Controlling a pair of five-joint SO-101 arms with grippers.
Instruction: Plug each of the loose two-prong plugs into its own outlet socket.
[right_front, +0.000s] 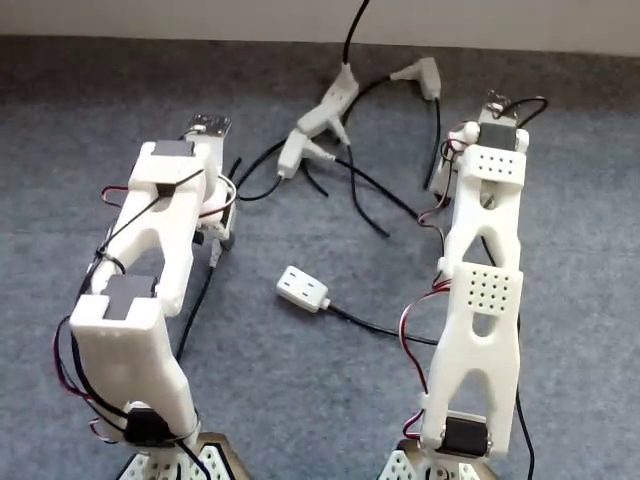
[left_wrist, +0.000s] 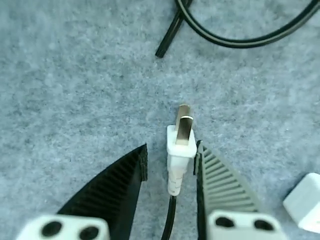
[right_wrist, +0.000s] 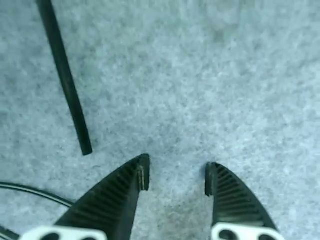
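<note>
- Grey carpet (right_front: 300, 400) as work surface.
- White multi-socket outlet block (right_front: 302, 288) on black cord, centre, nothing plugged in.
- Left gripper (left_wrist: 172, 154) jaws parted, straddling white two-prong plug (left_wrist: 180, 142) lying flat; not yet clamped. Grasp step. Next: close, lift, line prongs up with outlet slots.
- Right gripper (right_wrist: 176, 172) jaws apart, empty, over bare carpet.
- Further white plugs (right_front: 290, 155) already in outlet blocks at far side.

Grey carpet (right_front: 300, 400) as work surface; pale wall (right_front: 200, 15) along far edge.
</note>
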